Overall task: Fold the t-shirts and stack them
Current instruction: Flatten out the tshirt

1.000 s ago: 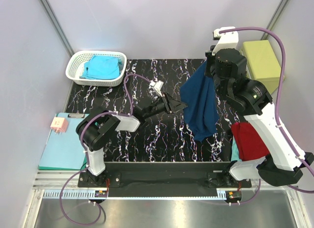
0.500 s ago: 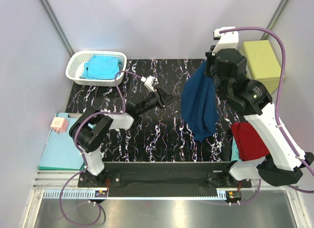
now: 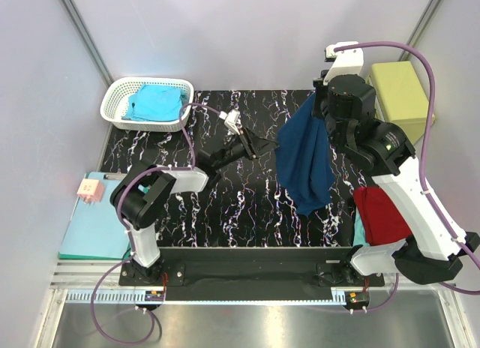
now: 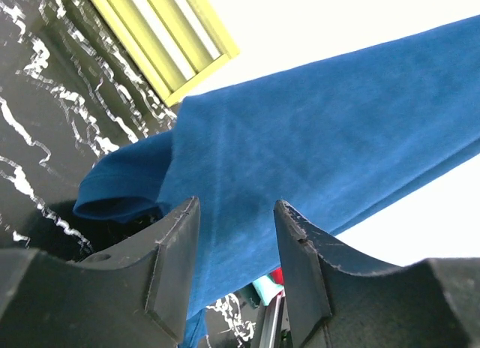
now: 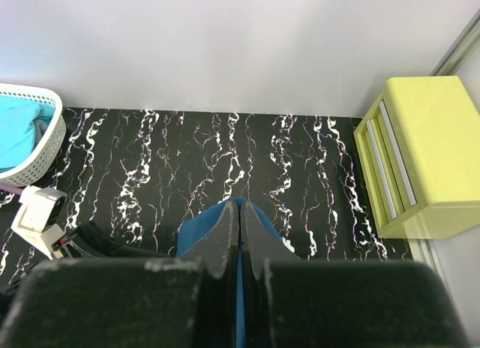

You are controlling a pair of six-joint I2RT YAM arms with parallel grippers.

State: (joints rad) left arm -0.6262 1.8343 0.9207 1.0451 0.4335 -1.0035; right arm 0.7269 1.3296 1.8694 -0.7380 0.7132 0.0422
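your right claw [image 5: 238, 210] clenches the navy t-shirt [image 3: 304, 164] high so it hangs straight. your left claw [image 4: 236, 213], released and empty, faces its edge, likely for a second grip.

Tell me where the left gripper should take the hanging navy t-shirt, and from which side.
Best to take the navy t-shirt by its free left edge, about mid-height, coming in level from the robot's left. It hangs loose from the shut right gripper, so that edge faces the left gripper, whose jaws stand open, lined up with the cloth.
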